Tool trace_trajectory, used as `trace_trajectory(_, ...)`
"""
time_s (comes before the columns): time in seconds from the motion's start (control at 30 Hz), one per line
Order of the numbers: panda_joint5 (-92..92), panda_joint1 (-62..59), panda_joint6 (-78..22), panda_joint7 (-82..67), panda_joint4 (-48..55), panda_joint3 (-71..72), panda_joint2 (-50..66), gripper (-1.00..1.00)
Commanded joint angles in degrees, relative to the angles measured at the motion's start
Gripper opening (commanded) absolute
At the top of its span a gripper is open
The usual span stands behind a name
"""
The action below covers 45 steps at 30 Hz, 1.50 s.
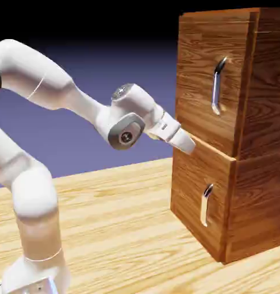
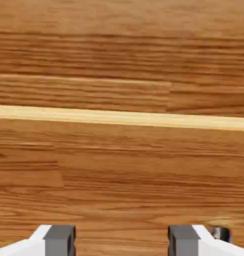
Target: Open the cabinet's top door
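The cabinet [image 1: 263, 115] is seen at the right of the frame in the exterior view; its top door [image 1: 202, 69], at the upper right, is found closed. The gripper [image 2: 122, 241] is noted with its fingertips wide apart at the hand view's bottom edge; nothing is held between them, and wood grain is shown beyond.

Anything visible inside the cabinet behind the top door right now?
Nothing inside shows: the top door is shut, so its wood front and silver handle are all I can see there. Whatever the cabinet holds is hidden.
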Motion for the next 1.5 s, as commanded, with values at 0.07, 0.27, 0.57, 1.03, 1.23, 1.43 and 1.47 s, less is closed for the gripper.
trace_trajectory(0.07, -7.48, 2.26, -0.11, 5.44, 1.28, -2.69, -1.37, 0.00)
trace_trajectory(0.27, -22.43, 6.78, -0.32, 16.31, 3.84, -8.07, -4.11, 0.00)
trace_trajectory(0.57, -44.86, 13.56, -0.65, 32.62, 7.67, -16.14, -8.22, 0.00)
trace_trajectory(1.03, -79.74, 24.11, -1.15, 57.99, 13.64, -28.69, -14.61, 0.00)
trace_trajectory(1.23, -94.69, 28.63, -1.37, 68.87, 16.19, -34.07, -17.35, 0.00)
trace_trajectory(1.43, -109.64, 33.15, -1.59, 79.74, 18.75, -39.45, -20.09, 0.00)
trace_trajectory(1.47, -112.13, 33.91, -1.62, 81.55, 19.17, -40.35, -20.55, 0.00)
